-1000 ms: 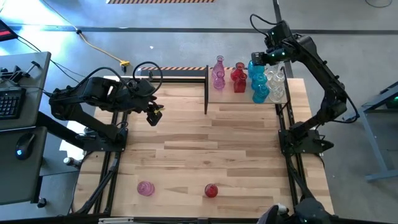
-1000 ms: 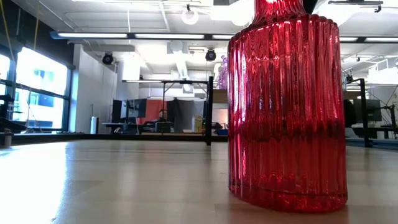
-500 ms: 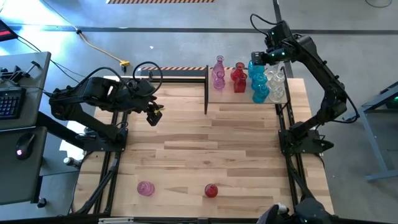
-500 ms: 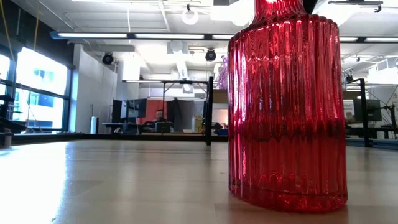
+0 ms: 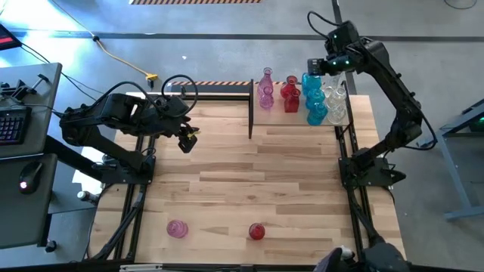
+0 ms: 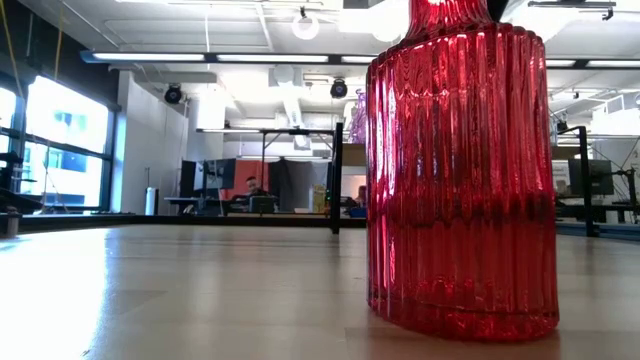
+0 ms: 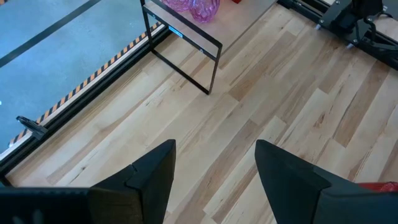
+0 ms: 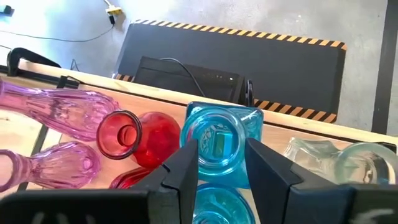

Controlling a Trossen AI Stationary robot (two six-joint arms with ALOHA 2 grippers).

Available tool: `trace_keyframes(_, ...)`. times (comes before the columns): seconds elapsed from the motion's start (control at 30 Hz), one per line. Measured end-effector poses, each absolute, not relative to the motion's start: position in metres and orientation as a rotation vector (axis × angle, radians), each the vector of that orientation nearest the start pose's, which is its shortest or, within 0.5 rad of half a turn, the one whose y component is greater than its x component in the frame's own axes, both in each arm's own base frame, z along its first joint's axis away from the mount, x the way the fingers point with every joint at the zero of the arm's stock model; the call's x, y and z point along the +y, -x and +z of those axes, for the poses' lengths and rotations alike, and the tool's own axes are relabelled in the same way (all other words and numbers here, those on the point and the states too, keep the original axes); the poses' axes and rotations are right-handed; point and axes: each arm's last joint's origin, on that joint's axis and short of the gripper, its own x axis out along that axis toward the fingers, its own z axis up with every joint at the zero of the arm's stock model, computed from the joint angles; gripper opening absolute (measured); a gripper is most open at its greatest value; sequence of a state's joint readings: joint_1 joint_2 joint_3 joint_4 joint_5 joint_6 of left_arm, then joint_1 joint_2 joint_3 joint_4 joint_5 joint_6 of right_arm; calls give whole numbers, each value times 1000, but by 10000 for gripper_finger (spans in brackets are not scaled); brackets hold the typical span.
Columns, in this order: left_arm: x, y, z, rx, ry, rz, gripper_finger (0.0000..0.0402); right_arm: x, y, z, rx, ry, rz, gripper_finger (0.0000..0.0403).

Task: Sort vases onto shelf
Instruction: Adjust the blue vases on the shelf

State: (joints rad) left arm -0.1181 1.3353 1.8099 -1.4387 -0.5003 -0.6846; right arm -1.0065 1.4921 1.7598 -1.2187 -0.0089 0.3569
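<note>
Several vases stand upright on the shelf (image 5: 283, 117) at the table's far right: pink (image 5: 266, 89), red (image 5: 290, 94), blue (image 5: 315, 109) and clear (image 5: 336, 102). My right gripper (image 5: 311, 72) is above them, part open just over the top of a blue vase (image 8: 217, 140). A pink vase (image 5: 177, 228) and a red ribbed vase (image 5: 257, 231) stand on their bases near the table's front edge. The red one fills the low view (image 6: 460, 180). My left gripper (image 5: 185, 142) hangs open over the table's left part, holding nothing (image 7: 214, 168). My right gripper is just above the blue vase's round mouth (image 8: 205, 149), holding nothing. The fingers come from above, slanting down toward the far edge. The vase stays upright. Its base is hidden by the gripper and another blue vase.
A black metal bar frame (image 5: 251, 109) edges the shelf's left side and stands up from the table (image 7: 186, 50). The planked tabletop (image 5: 249, 174) lies between the shelf and the two front vases. The arms' black stands (image 5: 363, 170) flank the table.
</note>
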Motion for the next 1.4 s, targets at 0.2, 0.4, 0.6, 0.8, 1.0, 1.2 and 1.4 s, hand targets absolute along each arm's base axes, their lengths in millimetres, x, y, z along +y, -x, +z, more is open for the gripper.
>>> trace_keyframes(0.2, -10, -202, 449, 752, 335, 643, 211, -234, -153, 413, 660, -782, -1033, 112)
trace_keyframes(0.4, -10, -202, 449, 753, 334, 642, 211, -231, -164, 416, 618, -754, -983, 112)
trace_keyframes(0.6, -10, -202, 449, 753, 333, 642, 211, -235, -178, 409, 627, -766, -961, 112)
trace_keyframes(0.8, -10, -202, 449, 752, 335, 643, 211, -241, -184, 402, 648, -784, -945, 112)
trace_keyframes(1.0, -10, -202, 449, 752, 334, 642, 211, -243, -185, 398, 672, -796, -947, 112)
trace_keyframes(1.2, -10, -202, 449, 753, 334, 642, 211, -244, -185, 394, 704, -802, -947, 112)
trace_keyframes(1.4, -10, -202, 449, 752, 335, 643, 211, -244, -183, 393, 719, -805, -968, 112)
